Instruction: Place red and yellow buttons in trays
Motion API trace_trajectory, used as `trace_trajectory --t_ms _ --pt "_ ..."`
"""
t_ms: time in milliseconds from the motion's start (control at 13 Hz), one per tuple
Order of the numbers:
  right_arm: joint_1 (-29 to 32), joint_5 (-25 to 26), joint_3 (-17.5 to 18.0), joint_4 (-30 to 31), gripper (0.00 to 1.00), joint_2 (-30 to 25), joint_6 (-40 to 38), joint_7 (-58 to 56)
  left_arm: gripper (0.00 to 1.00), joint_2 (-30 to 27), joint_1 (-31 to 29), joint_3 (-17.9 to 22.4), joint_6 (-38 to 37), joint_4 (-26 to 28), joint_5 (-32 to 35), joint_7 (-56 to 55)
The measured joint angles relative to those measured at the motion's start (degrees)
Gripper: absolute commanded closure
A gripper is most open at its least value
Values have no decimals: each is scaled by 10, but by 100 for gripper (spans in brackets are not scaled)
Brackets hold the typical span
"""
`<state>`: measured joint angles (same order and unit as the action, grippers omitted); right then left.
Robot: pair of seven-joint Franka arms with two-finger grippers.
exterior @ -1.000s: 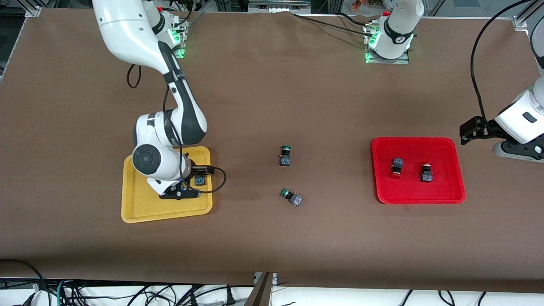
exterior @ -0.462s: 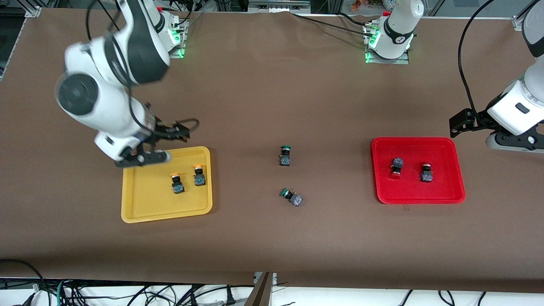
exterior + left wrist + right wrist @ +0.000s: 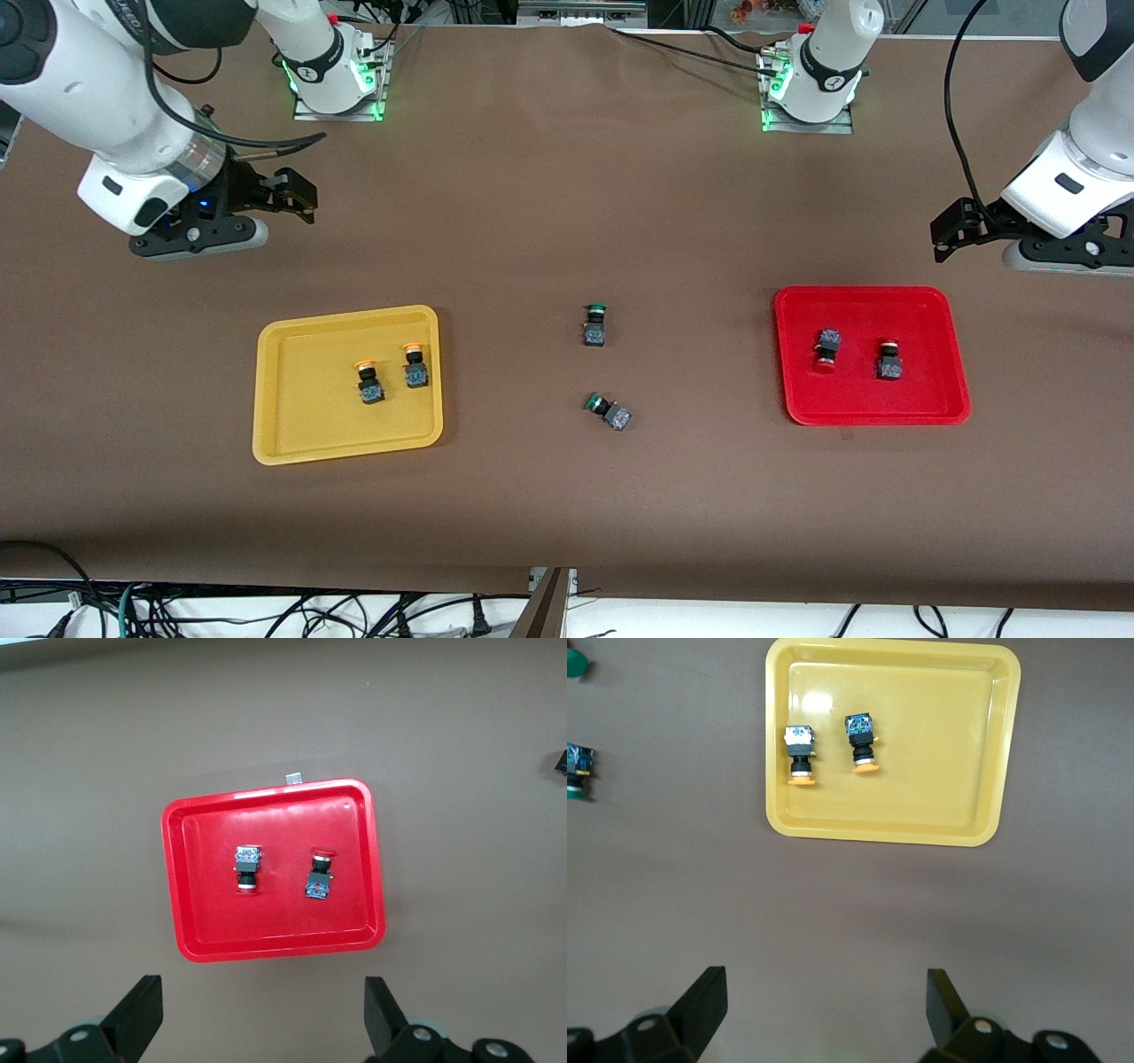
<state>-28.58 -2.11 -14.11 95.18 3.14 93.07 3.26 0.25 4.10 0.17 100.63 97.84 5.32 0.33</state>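
Observation:
The yellow tray (image 3: 301, 425) holds two yellow-capped buttons (image 3: 369, 383) (image 3: 414, 367) side by side. The red tray (image 3: 930, 390) holds two red-capped buttons (image 3: 827, 347) (image 3: 889, 360). My right gripper (image 3: 190, 241) is open and empty, up in the air over bare table near the right arm's end. Its wrist view shows the yellow tray (image 3: 939, 744) with both buttons (image 3: 800, 751) (image 3: 861, 742). My left gripper (image 3: 1063, 257) is open and empty, raised over the table beside the red tray. Its wrist view shows the red tray (image 3: 275, 926) and both red buttons (image 3: 247, 868) (image 3: 320, 874).
Two green-capped buttons (image 3: 594, 324) (image 3: 608, 412) lie on the brown table between the trays. Both of them also show in the right wrist view (image 3: 578, 771). Both arm bases stand along the table edge farthest from the front camera.
My right gripper has let go of a yellow button in the yellow tray, lifted off and swung away toward the right arm's end. My left gripper has shifted slightly sideways.

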Motion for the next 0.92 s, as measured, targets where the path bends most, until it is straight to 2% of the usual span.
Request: trace_trajectory --t_ms 231,462,615,923 --pt "130 5 115 3 1 0 0 -21 0 1 4 0 2 -1 0 0" --pt "209 13 197 3 1 0 0 -21 0 1 5 0 2 -4 0 0" --pt "220 25 211 0 1 0 0 -21 0 5 5 3 -3 -9 -1 0" --pt "221 30 213 -17 1 2 1 -22 0 27 5 4 -41 -52 -2 0"
